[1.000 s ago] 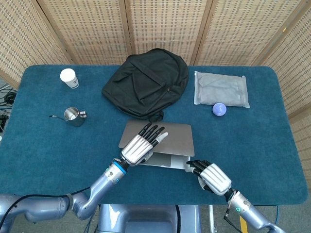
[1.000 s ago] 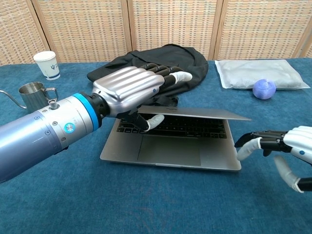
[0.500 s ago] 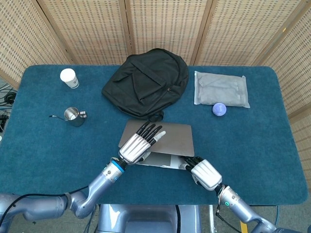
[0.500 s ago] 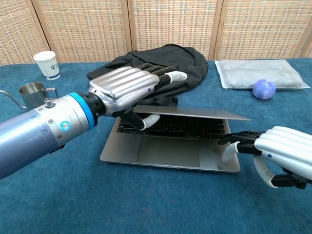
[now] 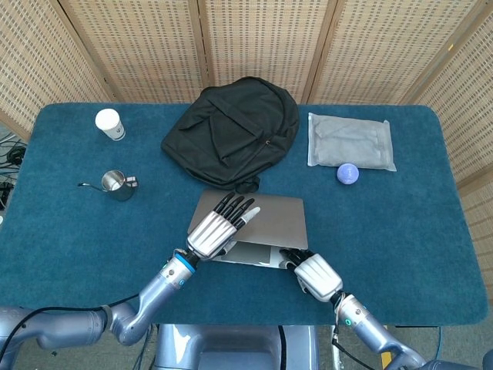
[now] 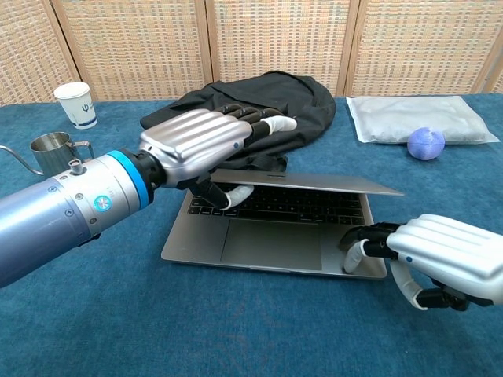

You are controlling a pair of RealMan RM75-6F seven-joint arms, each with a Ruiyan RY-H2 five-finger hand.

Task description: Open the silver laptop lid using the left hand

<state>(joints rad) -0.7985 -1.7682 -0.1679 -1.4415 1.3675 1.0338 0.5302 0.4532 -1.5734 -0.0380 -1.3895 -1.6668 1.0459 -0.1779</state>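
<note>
One lid [image 6: 314, 183] | partly raised | apparently propped by left thumb

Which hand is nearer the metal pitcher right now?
Left. The left hand has its thumb under the laptop lid at its left end, on the metal pitcher's side. The right hand rests at the laptop's front right corner, farther away.

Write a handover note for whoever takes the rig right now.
Left hand: open at the left front of the laptop lid, thumb under, fingers spread above.
Right hand: fingertips rest on the laptop base at its front right corner.
Laptop sits mid-table in front of the black backpack.
Done: lid lifted a little, keyboard showing.
Left: raise the lid fully with the left hand.
</note>
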